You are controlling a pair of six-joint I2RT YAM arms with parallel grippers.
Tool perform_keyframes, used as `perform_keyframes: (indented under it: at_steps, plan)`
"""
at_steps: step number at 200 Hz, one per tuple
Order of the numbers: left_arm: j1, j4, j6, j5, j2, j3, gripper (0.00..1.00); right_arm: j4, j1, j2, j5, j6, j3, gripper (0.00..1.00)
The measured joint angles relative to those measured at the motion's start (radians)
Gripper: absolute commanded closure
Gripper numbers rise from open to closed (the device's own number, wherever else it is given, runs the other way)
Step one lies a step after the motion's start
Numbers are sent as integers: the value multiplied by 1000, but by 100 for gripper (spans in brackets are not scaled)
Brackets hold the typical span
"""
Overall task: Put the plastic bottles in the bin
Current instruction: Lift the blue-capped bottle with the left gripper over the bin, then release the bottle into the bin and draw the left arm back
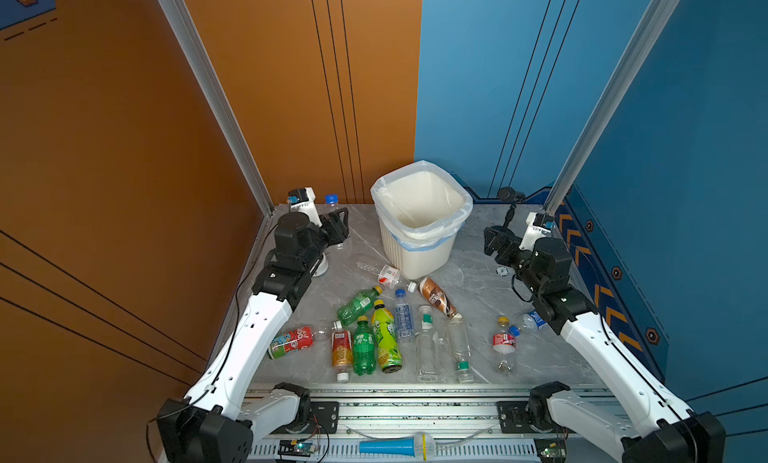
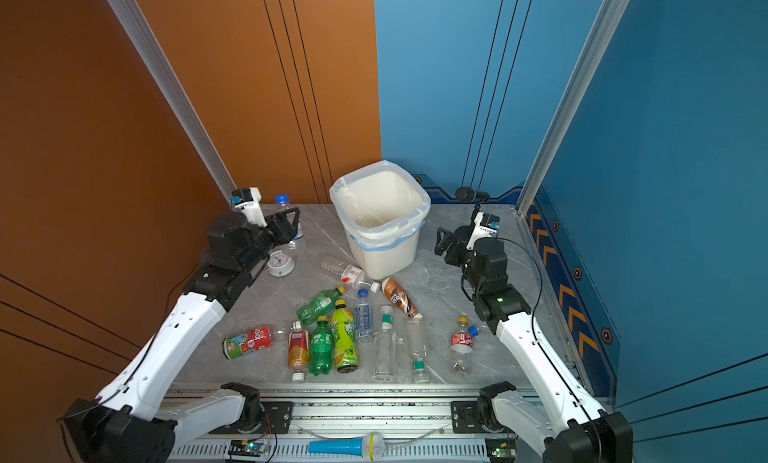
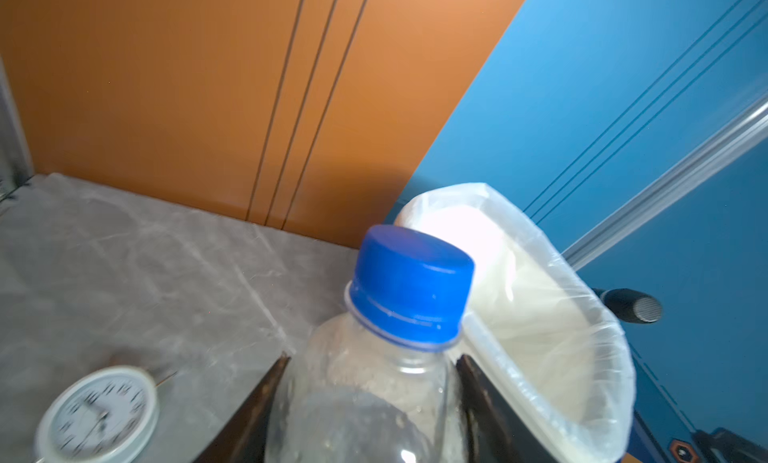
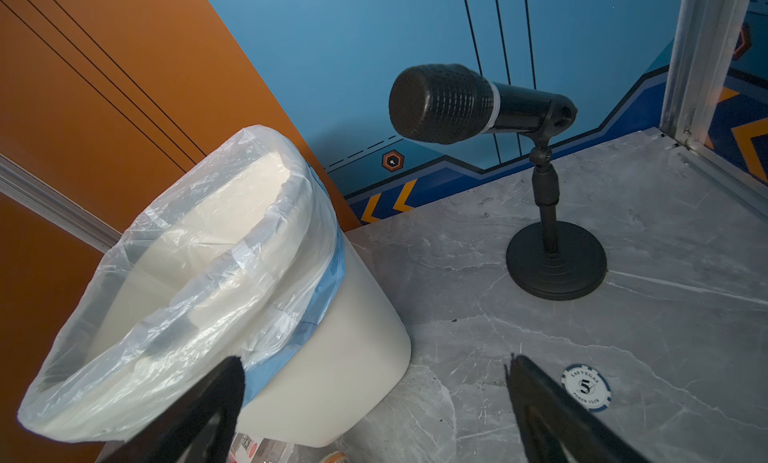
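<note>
Because the clear blue-capped plastic bottle looks light, crushable, my left gripper pinches its shoulder; my right gripper, three o'clock, gapes empty.

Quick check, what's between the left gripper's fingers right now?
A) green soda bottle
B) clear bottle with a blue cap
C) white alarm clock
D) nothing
B: in the left wrist view the clear bottle with a blue cap stands upright inside the left gripper, whose fingers press against both its sides. The alarm clock sits apart from it.
</note>
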Motion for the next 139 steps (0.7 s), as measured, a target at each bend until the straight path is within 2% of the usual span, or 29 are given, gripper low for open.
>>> perform_keyframes:
  at_steps: [55,90,121,131,139]
  plan:
    - [-153,73,46,82,359,419,55,-16,0,-29,-10,27,-46,0]
    - [-200,39,58,138,596,715,55,-61,0,-66,-12,41,-81,0]
    - [-203,-19,58,166,709,811,55,-86,1,-98,-13,42,-108,0]
    - [-203,-41,56,170,729,811,49,-93,1,-105,-13,42,-114,0]
    - [-203,-55,56,174,737,811,35,-101,1,-106,-13,42,-115,0]
